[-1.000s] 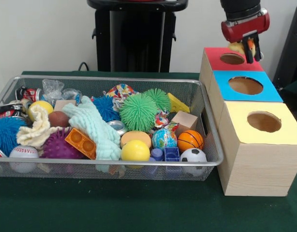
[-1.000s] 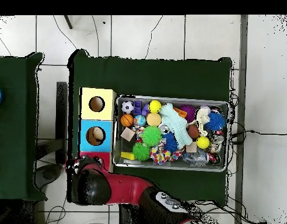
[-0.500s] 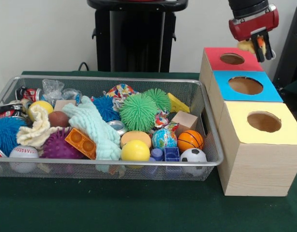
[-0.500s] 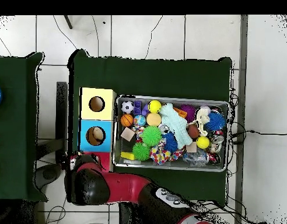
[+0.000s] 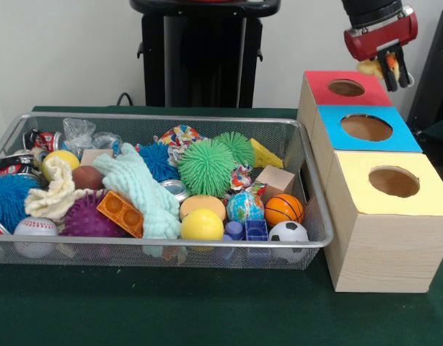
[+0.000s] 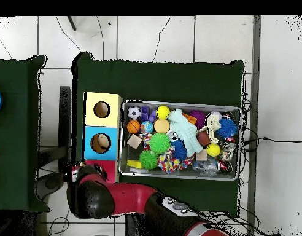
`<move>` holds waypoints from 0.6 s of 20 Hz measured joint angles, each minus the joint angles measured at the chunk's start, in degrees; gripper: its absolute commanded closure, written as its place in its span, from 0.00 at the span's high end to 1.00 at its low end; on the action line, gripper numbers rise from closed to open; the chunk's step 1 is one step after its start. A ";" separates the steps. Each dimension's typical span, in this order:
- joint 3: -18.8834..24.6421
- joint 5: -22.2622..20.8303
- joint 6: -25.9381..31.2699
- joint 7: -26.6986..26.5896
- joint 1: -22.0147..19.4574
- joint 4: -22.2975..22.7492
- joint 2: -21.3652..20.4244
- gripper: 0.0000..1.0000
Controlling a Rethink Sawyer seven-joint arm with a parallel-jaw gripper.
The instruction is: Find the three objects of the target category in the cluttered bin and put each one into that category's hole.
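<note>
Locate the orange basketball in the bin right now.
In the front view, the orange basketball sits at the bin's right end, between the globe-print ball and the soccer ball.

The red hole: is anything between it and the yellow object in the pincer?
Nothing visible. The pincer holds the yellow object above and to the right of the red hole, which is open, with only air between them.

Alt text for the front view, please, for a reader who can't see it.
A red gripper holds a small yellow and orange object just off the right edge of the red-topped box, first in a row with a blue-topped box and a yellow-topped box. Beside them, a wire mesh bin brims with balls, blocks and cloths.
</note>
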 measured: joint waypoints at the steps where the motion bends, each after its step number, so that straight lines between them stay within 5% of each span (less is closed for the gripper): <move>1: 0.00 -0.11 -0.01 0.00 0.01 -0.01 -0.01 0.00; 12: 0.00 -3.20 -1.19 0.00 -0.35 -0.02 1.45 0.00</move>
